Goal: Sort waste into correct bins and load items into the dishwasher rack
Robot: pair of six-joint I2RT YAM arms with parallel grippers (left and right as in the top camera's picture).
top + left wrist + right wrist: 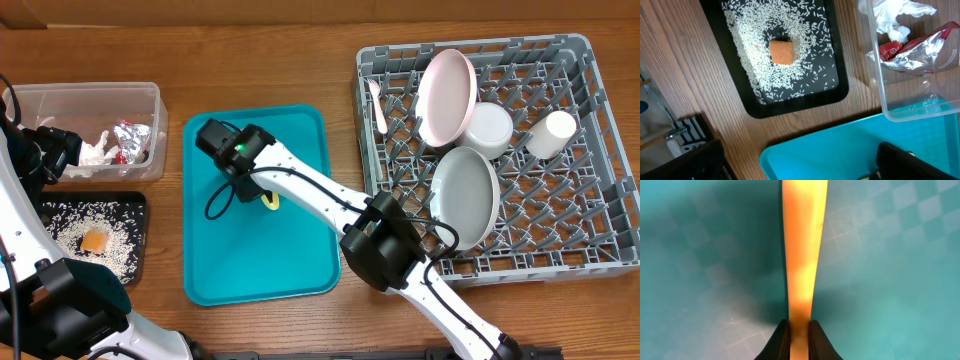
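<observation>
While on teal tray (300,250), yellow cutlery (802,245) between right fingers (777,341).

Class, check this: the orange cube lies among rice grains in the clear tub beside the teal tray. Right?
No: the left wrist view shows the orange cube among rice grains in the black tray, beside the teal tray.

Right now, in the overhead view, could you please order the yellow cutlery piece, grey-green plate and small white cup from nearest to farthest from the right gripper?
1. yellow cutlery piece: pinched in the right gripper, at the teal tray.
2. grey-green plate: in the dishwasher rack, towards the tray.
3. small white cup: in the rack, beyond the plate.
</observation>
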